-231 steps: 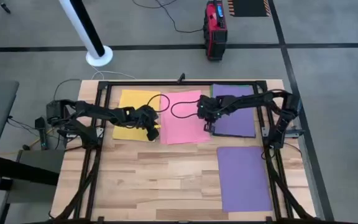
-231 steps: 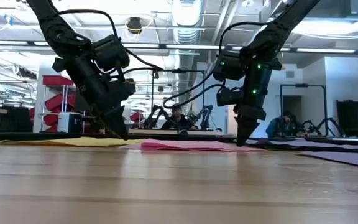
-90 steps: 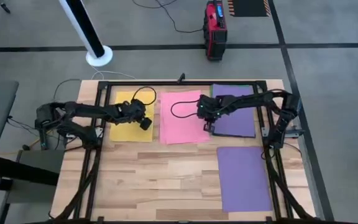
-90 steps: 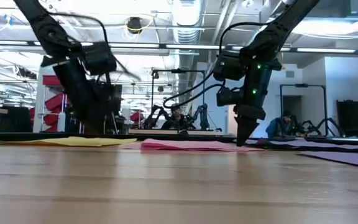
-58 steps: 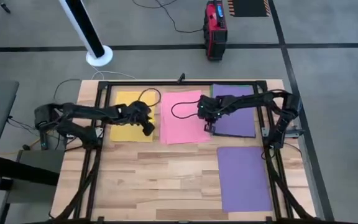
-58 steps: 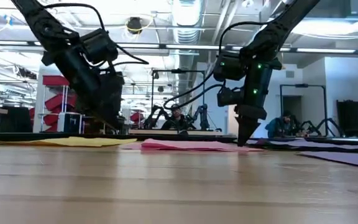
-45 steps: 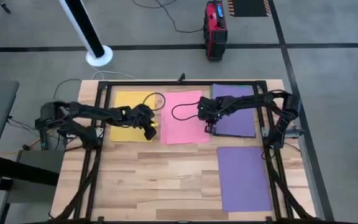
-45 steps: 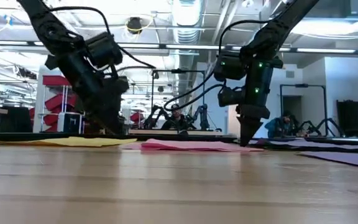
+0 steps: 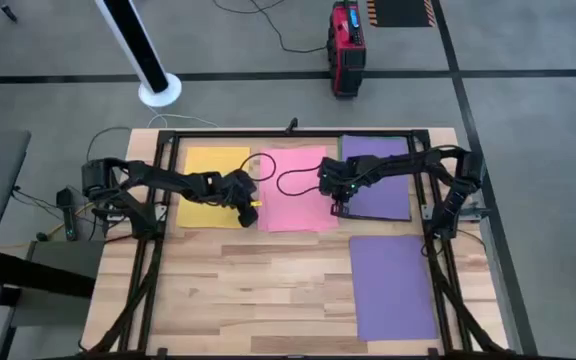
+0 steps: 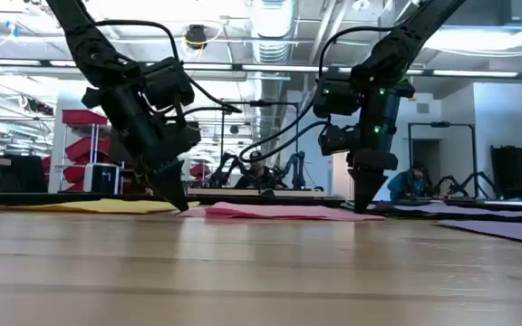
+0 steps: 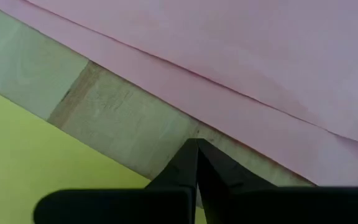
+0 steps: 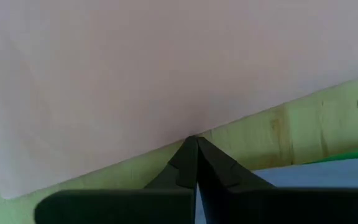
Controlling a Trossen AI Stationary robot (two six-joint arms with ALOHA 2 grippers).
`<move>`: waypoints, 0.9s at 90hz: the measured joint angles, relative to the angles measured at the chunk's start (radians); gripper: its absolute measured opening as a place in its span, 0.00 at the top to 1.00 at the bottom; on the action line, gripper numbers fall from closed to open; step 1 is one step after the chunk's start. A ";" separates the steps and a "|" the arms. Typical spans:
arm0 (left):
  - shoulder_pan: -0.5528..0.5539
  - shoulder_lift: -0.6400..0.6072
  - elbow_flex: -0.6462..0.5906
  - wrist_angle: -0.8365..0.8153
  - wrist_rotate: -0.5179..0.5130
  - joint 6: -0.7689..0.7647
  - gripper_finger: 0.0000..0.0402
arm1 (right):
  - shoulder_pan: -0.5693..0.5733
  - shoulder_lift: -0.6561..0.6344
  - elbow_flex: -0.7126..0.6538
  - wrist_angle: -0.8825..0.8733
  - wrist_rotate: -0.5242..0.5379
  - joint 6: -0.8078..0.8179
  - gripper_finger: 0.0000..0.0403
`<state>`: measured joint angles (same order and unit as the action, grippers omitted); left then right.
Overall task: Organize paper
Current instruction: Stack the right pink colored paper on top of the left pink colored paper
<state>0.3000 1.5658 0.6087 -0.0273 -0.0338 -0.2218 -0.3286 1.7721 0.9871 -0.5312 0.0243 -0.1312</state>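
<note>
Writing: none can be read on any sheet or on the red case (image 9: 346,48) on the floor beyond the table.
Paper count: at least five sheets show whole or in part on the wooden table (image 9: 258,290), namely one yellow sheet (image 9: 211,175), at least two overlapping pink sheets (image 9: 293,195) and two purple sheets.
Paper places: yellow, pink and the far purple sheet (image 9: 380,195) lie side by side along the far half; the near purple sheet (image 9: 392,285) lies apart, toward the near right corner.
Hidden: a thin green edge (image 9: 373,137) peeks from under the far purple sheet; how much lies beneath cannot be told.
Left gripper (image 9: 247,212): fingers pressed together, tip down on bare wood in the strip between yellow and pink, as the left wrist view shows.
Right gripper (image 9: 337,208): fingers pressed together, tip at the pink sheet's edge beside the far purple sheet.
Background: blurred people sit far behind in the low view.
</note>
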 joint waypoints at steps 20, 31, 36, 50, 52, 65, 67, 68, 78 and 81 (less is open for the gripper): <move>0.000 0.001 0.000 0.006 0.001 -0.001 1.00 | 0.002 0.001 -0.001 0.026 -0.032 0.000 1.00; 0.000 0.002 -0.002 0.020 0.003 -0.002 1.00 | 0.003 0.002 -0.001 0.049 -0.079 0.001 1.00; 0.000 0.003 -0.002 0.027 0.005 -0.002 1.00 | 0.010 0.002 -0.001 0.057 -0.092 0.001 1.00; 0.000 0.004 -0.002 0.034 0.008 -0.005 1.00 | 0.030 0.003 -0.001 0.075 -0.102 0.000 1.00; 0.000 0.004 -0.002 0.034 0.008 -0.005 1.00 | 0.031 0.003 -0.001 0.076 -0.102 0.000 1.00; 0.000 0.004 -0.002 0.034 0.009 -0.007 1.00 | 0.034 0.003 -0.001 0.074 -0.094 0.000 1.00; 0.000 0.004 -0.002 0.035 0.009 -0.007 1.00 | 0.033 0.003 -0.001 0.073 -0.093 0.000 1.00; 0.000 0.004 -0.002 0.034 0.009 -0.007 1.00 | 0.032 0.003 -0.001 0.073 -0.092 0.000 1.00; -0.001 0.003 -0.002 0.034 0.004 -0.007 1.00 | 0.022 0.002 -0.001 0.065 -0.077 0.000 1.00; -0.001 0.004 -0.002 0.035 -0.004 -0.007 1.00 | 0.020 -0.002 -0.001 0.058 -0.060 0.000 1.00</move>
<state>0.2991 1.5693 0.6064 0.0074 -0.0373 -0.2287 -0.3089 1.7704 0.9863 -0.4733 -0.0353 -0.1313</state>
